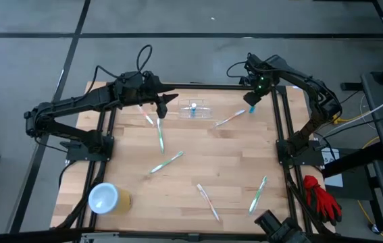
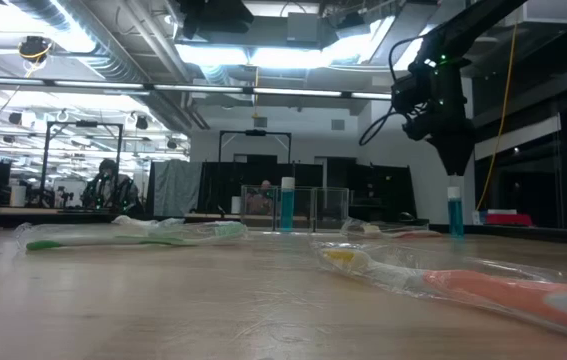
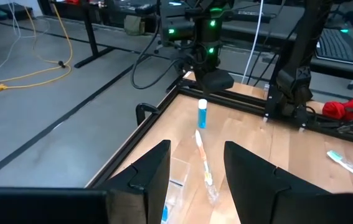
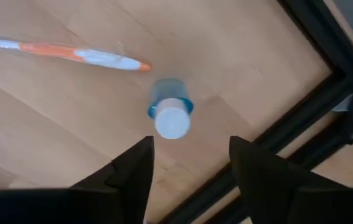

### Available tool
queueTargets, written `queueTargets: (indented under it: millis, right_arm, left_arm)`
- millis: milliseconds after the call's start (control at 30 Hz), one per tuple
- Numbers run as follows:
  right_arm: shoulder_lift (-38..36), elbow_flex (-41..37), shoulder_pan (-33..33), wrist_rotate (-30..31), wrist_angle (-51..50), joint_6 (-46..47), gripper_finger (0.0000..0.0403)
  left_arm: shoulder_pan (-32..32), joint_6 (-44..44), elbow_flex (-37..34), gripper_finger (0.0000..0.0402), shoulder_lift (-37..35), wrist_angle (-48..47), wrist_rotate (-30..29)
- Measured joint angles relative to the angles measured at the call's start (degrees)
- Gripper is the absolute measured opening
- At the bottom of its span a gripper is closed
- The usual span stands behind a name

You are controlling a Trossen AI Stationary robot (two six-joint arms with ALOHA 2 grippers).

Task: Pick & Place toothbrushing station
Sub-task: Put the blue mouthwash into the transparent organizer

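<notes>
From above, we see the toothbrushing station (image 1: 197, 109) at the table's far edge between 2 grippers. At table level, the right gripper (image 2: 455, 160) hangs over a blue tube (image 2: 456, 214). Both wrist views show fingers (image 3: 152, 172) spread, holding nothing.

No readable text, label, brand, number or sign in these views, except the large print on the white sheet by the right arm's base.
</notes>
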Motion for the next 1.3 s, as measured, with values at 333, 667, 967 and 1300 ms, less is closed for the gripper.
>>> queueTargets:
  millis: [333, 667, 967, 1300]
  right_arm:
    - [0.02, 0.00, 0.00, -1.84, 0.40, 1.63, 0.0212]
    - [0.03, -1.96, 0.00, -2.80, 2.90, 2.84, 0.0210]
    - [0.48, -4.42, -0.80, -3.04, 3.73, 2.68, 0.0210]
    - [1.60, -4.42, -0.79, -3.64, 5.56, 2.53, 0.0210]
  left_arm:
    - [0.00, -0.20, 0.00, 0.0145, 0.00, 0.00, 0.00]
    - [0.00, 0.03, 0.00, 0.0145, 0.00, 0.00, 0.17]
    - [-0.11, 0.08, 0.00, 0.0145, 0.00, -0.02, 1.19]
    - [-0.11, 0.50, 0.00, 0.0145, 0.00, 0.00, 1.22]
